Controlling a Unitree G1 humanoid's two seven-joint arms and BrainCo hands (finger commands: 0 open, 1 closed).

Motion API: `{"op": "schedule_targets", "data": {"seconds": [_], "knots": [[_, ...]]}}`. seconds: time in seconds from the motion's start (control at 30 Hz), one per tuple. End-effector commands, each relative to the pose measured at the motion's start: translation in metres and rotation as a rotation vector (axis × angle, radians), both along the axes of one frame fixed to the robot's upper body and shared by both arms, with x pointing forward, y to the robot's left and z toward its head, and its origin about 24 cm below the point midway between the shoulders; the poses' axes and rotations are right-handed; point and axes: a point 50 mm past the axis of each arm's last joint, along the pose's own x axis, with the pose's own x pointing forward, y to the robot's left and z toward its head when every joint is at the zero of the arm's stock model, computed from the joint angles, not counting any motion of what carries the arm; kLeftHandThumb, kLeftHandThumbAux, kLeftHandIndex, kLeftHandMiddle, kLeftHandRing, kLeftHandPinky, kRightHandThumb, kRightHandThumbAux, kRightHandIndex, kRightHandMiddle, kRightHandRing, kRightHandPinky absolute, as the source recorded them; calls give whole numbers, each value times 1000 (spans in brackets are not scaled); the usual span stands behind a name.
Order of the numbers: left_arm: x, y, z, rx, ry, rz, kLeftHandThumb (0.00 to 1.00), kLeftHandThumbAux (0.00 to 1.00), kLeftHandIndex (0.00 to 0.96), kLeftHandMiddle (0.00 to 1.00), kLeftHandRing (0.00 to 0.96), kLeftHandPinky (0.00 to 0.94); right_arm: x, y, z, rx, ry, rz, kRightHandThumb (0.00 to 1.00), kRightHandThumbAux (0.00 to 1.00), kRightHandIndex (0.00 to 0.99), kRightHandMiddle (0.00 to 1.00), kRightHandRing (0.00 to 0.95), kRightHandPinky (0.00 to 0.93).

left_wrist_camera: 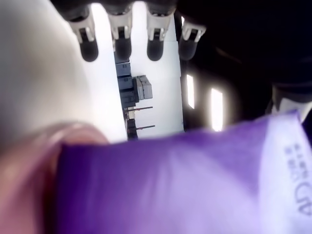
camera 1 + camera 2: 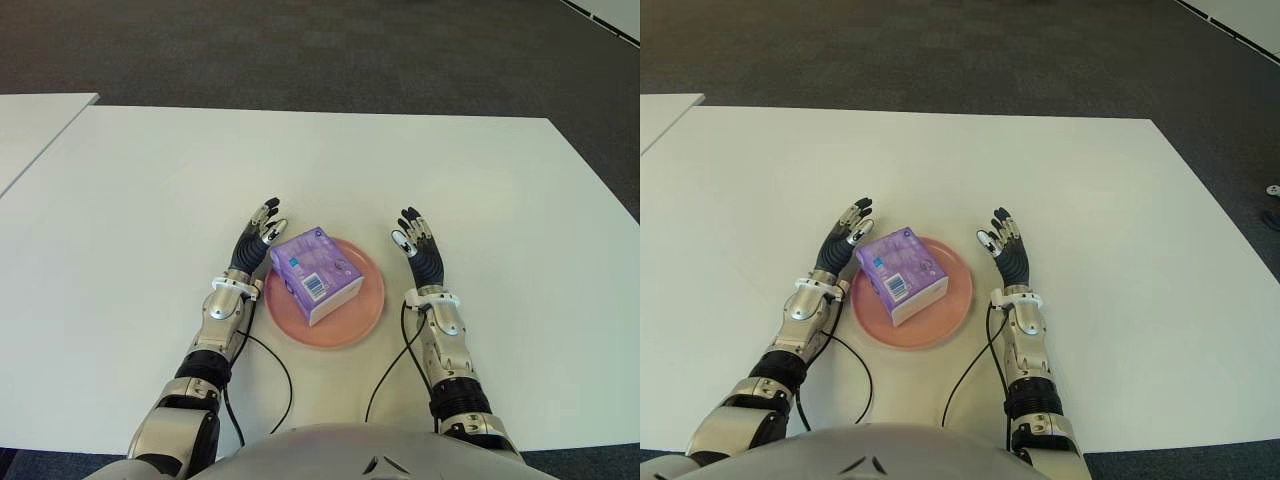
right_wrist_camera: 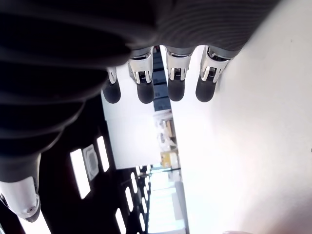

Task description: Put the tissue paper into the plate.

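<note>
Bright even overhead light, soft faint shadows on the white table (image 2: 480, 180), eye views sharp, wrist views blurred and overexposed

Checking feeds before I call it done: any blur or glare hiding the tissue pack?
Eye views: even light, tissue pack sharp on the plate. Left wrist view: pack fills the lower part of the frame, blurred. Right wrist view: white table blown out, no pack.
</note>
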Motion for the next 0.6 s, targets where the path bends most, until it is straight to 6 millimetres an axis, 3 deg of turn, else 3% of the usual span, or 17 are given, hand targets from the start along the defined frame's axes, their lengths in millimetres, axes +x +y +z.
{"op": "schedule_targets", "data": {"seconds": [0.03,0.37,0.6], "knots": [[-23,0,-27,8,143,16,0,348,0,0,0,0,-29,-1,-43,16,235,-17,583,588,19,38,22,49],[-22,2,-27,-22,155,49,0,380,0,0,0,0,-29,-3,-41,47,193,-52,565,586,23,29,15,29],[-20,4,-25,-37,152,66,0,391,0,0,0,0,-31,-6,-42,100,151,-114,453,634,44,41,10,31]]}}
